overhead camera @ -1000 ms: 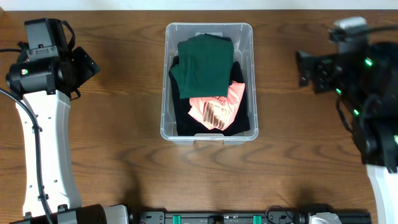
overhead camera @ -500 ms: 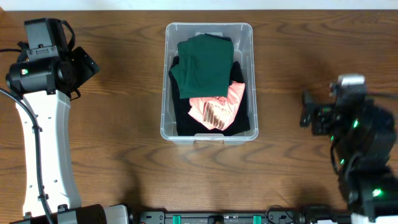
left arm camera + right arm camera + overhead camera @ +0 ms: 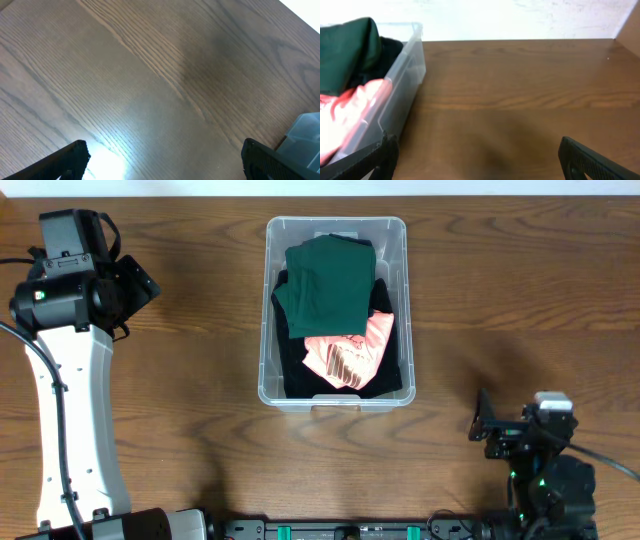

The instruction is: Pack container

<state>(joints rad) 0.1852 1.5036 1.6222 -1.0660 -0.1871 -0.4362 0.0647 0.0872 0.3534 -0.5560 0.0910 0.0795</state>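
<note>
Nearest, at the counter's (image 3: 200, 410) front right, my right jaws stood spread wide with nothing between them, the container (image 3: 402, 75) ahead and off to their left. It sat mid-counter toward the far edge, well apart from both arms, holding a black cloth (image 3: 298, 375), a pink cloth (image 3: 350, 355) and a green cloth (image 3: 328, 285) on top at the back. Far left, my left jaws hung parted and empty above bare wood, the container's corner just in view.

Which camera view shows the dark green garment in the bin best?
Overhead: the whole folded green garment lies atop the pile in the container. The right wrist view catches only its side above the rim; the left wrist shows just a container corner.
</note>
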